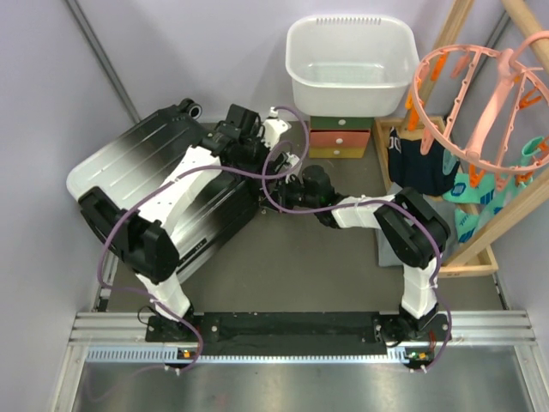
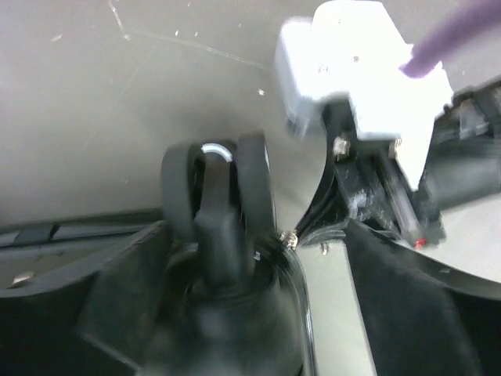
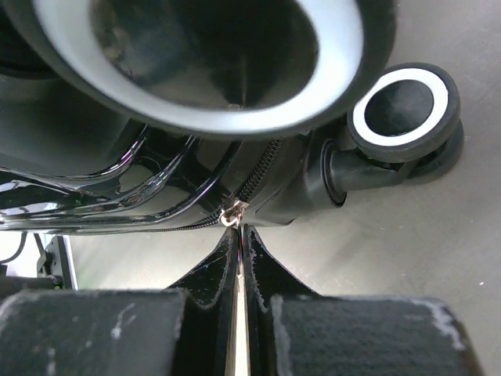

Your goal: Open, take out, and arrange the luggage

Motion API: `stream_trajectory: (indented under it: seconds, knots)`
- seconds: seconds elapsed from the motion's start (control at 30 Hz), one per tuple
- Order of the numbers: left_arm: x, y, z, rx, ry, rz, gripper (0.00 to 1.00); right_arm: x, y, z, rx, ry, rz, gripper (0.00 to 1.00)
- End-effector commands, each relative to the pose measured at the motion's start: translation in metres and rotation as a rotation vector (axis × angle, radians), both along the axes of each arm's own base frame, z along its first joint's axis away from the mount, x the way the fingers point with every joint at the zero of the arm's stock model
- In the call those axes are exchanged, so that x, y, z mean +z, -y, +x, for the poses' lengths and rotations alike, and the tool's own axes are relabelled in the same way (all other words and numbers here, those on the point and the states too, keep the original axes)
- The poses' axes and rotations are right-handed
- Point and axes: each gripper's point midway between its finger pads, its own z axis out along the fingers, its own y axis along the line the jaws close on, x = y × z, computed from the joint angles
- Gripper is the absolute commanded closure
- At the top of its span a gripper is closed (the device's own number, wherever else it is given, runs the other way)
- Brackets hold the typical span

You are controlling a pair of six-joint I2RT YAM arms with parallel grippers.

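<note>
Step in hand, as I read it: unzip the luggage (image 1: 150, 176). It lies flat on the bench (image 1: 343, 257), lid seemingly shut, w/ one wheeled corner right at both arms' tips. The right end effector (image 3: 239, 233) has its fingers pressed together, and the zipper pull (image 3: 232, 213) sits just ahead of the tips. Can't tell whether the tab is actually pinched or only touched. A wheel (image 3: 407, 110) juts out ahead and to the right of it, near but apart. The left end effector (image 2: 254, 239) has its fingers wide apart and grips nothing. What looks like the same wheel is just ahead of it, w/ the right arm's wrist close by, ahead and to its right. To do this well, IMO: make sure the tab is caught before pulling, else re-pinch deeper. Pull along the zip track (image 3: 262, 168), not away from the shell, esp. round the corner by the wheel. Go slow so the tab doesn't slip out. The left should brace the shell so the case doesn't slide, & stay out of the right arm's path, b/c it's crowded there.
</note>
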Motion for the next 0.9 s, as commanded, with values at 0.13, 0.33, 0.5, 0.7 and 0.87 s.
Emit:
stream_trajectory:
  seconds: [0.13,0.33,0.5,0.7,0.87]
  knots:
    - [-0.011,-0.001,0.027,0.177,-0.035,0.024,0.01,0.009,0.021,0.037,-0.139,0.059,0.009,1.00]
    - [-0.044,-0.026,0.027,0.224,-0.084,0.197,0.10,0.008,0.021,0.036,-0.138,0.059,0.006,1.00]
    - [-0.072,-0.020,0.006,0.124,-0.222,0.218,0.19,0.007,0.019,0.037,-0.139,0.035,0.027,1.00]
    - [-0.082,-0.024,-0.023,0.032,-0.345,0.258,0.70,0.009,0.023,0.041,-0.147,0.014,0.056,1.00]
    - [-0.063,-0.023,-0.056,-0.070,-0.399,0.213,1.00,0.007,0.026,0.041,-0.135,0.044,0.026,1.00]
